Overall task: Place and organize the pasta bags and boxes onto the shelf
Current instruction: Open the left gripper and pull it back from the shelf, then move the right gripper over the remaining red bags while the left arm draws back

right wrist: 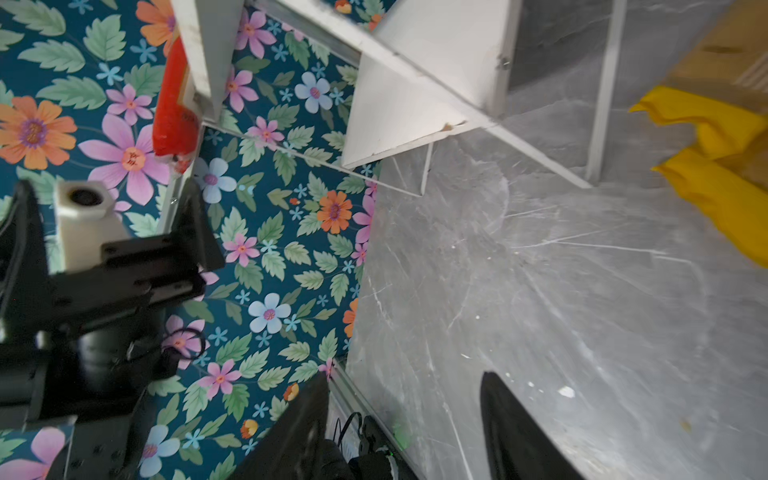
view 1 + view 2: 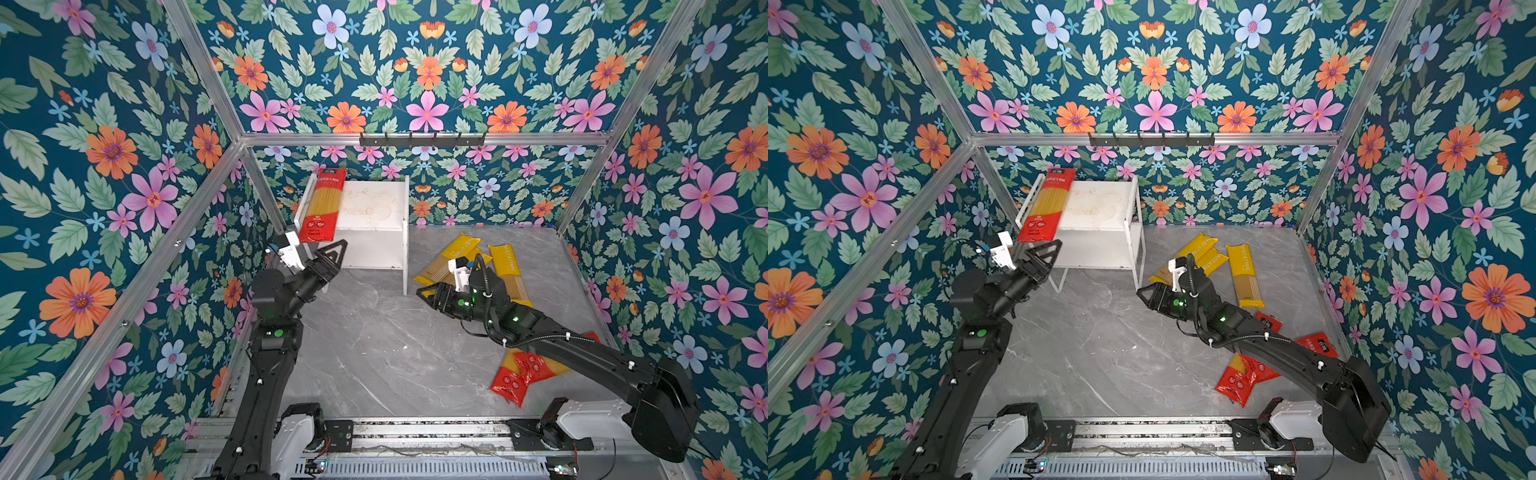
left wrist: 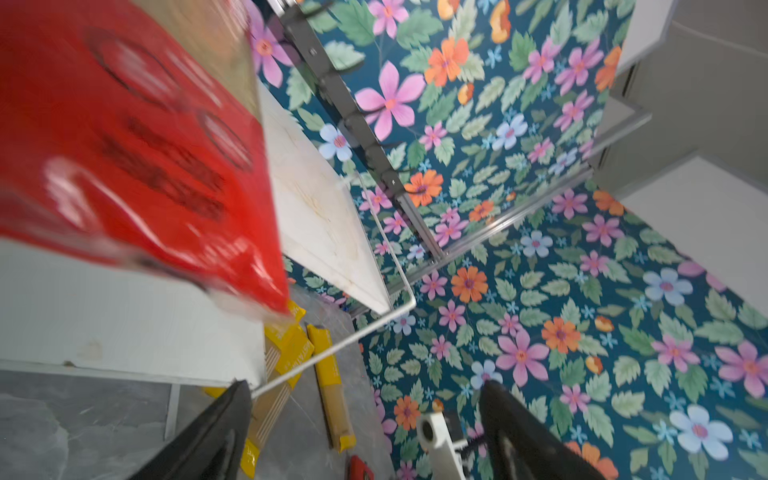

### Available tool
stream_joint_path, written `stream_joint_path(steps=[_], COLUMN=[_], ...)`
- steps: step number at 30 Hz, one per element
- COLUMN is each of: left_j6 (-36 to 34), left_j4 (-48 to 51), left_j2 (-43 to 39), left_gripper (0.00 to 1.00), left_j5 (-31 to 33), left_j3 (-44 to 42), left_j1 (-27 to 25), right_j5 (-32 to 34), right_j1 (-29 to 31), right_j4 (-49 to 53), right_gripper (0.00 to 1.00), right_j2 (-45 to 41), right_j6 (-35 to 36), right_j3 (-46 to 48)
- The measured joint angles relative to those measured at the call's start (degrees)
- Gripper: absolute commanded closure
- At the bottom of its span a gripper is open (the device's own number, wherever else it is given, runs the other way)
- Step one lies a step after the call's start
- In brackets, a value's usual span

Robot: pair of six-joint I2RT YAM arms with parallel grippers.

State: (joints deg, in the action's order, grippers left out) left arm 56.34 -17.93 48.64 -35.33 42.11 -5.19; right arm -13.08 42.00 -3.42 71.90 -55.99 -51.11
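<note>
Just beyond left jaws, red pack (image 2: 323, 205)

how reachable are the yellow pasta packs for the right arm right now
Probably yes: the yellow packs lie uncovered on the table beside the open right pincer, though it points away from them and would need turning.

Three red-ended spaghetti packs (image 2: 322, 203), one at eleven o'clock, two at four o'clock, three yellow PASTATIME packs (image 2: 509, 266) at two o'clock, one white shelf (image 2: 374, 199), two black robot arms (image 2: 270, 365).
</note>
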Motion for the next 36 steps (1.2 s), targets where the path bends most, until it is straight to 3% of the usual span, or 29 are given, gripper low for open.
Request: stream_joint_path(steps=[10,15,20,24,29,34,36], left_j6=[-14.45,-19.91,-26.36,-29.59,-32.59,-33.14,-33.14], left_j4=[-1.64,-4.98,-7.76,-8.72,-9.94,-9.86,-9.86], left_j2=[-5.6,0.52,11.28,21.31,34.4,43.89,45.97], left_gripper=[0.16,0.16,0.16,0.16,0.17,0.18,0.18], left_j5=[19.61,27.47,36.33,40.61,43.06,42.95,42.6], left_j3=[-17.46,-20.0,-16.96,-12.83,-4.17,3.19,4.94], left_j1=[-27.54,-40.09,-51.67,-58.25,-64.76,-66.88,-67.17], right_j5=[7.02,9.51,13.86,17.94,18.84,19.12,18.67], right_j1=[-6.19,-14.38,-17.38,-19.89,-29.29,-37.09,-41.79], right_j4=[27.15,39.6,47.89,52.54,53.66,53.29,53.24], right_gripper=[0.37,0.33,0.16,0.14,0.14,0.01,0.01], right_j2=[-8.46,-11.74,-16.48,-17.11,-20.0,-22.49,-23.56], right_j6=[9.29,13.84,14.03,11.21,10.05,9.38,9.18], right_j3=[1.49,4.76,8.63,11.26,14.14,15.17,16.44])
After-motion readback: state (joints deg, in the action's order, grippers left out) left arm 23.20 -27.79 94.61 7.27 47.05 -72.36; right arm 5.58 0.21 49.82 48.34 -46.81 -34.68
